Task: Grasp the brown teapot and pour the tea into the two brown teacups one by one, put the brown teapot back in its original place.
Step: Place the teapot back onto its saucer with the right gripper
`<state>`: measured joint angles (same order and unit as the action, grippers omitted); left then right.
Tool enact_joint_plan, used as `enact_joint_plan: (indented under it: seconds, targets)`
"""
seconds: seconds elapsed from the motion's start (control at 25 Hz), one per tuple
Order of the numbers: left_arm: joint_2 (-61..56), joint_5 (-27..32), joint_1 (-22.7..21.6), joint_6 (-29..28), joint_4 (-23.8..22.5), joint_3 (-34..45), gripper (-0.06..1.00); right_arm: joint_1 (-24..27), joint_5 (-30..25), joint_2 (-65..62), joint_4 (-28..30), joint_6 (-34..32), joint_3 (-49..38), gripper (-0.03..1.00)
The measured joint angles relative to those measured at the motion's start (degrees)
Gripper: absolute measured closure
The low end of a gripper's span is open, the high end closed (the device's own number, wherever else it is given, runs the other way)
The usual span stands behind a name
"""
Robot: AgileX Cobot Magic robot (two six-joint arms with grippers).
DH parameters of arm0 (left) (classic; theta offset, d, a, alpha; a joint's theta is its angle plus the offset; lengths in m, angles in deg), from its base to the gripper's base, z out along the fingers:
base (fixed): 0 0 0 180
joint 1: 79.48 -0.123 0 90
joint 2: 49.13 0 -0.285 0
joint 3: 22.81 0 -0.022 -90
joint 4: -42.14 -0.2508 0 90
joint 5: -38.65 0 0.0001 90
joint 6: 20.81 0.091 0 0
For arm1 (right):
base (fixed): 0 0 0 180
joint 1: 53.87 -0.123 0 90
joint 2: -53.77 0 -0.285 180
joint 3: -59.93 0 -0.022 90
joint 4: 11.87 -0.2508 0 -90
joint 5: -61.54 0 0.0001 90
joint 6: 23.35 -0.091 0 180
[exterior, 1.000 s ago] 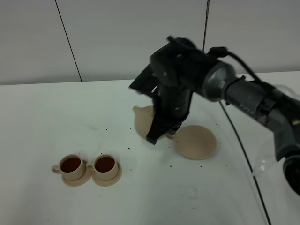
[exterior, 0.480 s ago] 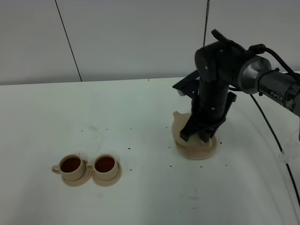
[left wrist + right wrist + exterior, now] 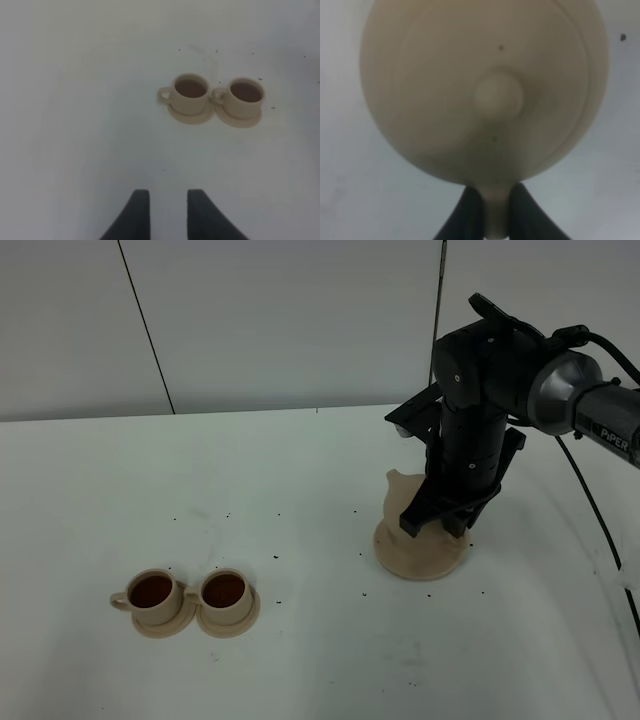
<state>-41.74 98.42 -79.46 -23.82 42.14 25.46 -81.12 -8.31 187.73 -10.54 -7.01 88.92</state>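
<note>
A: Item one, the brown teapot [image 3: 402, 502]. Location?

B: Upright on the wide tan saucer disc [image 3: 420, 552], right of centre on the white table [image 3: 300, 660]. The high camera shows only its spout and one flank; the right arm's wrist stands in front of the rest.

A: And the right wrist camera?

B: It supplies what the high view lacks: the lid and knob [image 3: 498, 94] from straight above, and the right gripper [image 3: 492, 205] clamped tight on the teapot's loop handle [image 3: 494, 212], one dark finger [image 3: 471, 210] on either side. It does not show the disc clearly.

A: Item two, the two brown teacups [image 3: 190, 597].

B: Side by side near the table's front left, each on its own small saucer, both holding dark tea, well apart from the teapot. The left wrist camera also lists them [image 3: 217, 97], handles pointing the same way.

A: Left gripper [image 3: 167, 212]?

B: Seen only in its own camera: two dark fingertips with a narrow gap, holding nothing, above bare table short of the cups.
</note>
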Motion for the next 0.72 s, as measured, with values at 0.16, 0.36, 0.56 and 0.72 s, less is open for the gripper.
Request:
enact_joint_plan:
  seconds: [0.16,0.36,0.56,0.72]
  targets:
    - [0.0,0.0,0.0,0.0,0.0,0.0,0.69,0.0,-0.1,0.0,-0.2,-0.9,-1.5,0.87]
    - [0.0,0.0,0.0,0.0,0.0,0.0,0.69,0.0,1.3,0.0,-1.3,-1.1,-2.7,0.87]
    - [0.0,0.0,0.0,0.0,0.0,0.0,0.69,-0.1,4.7,0.0,-1.3,-3.7,-4.4,0.87]
    - [0.0,0.0,0.0,0.0,0.0,0.0,0.69,-0.4,5.6,0.0,-1.3,-5.6,-4.5,0.87]
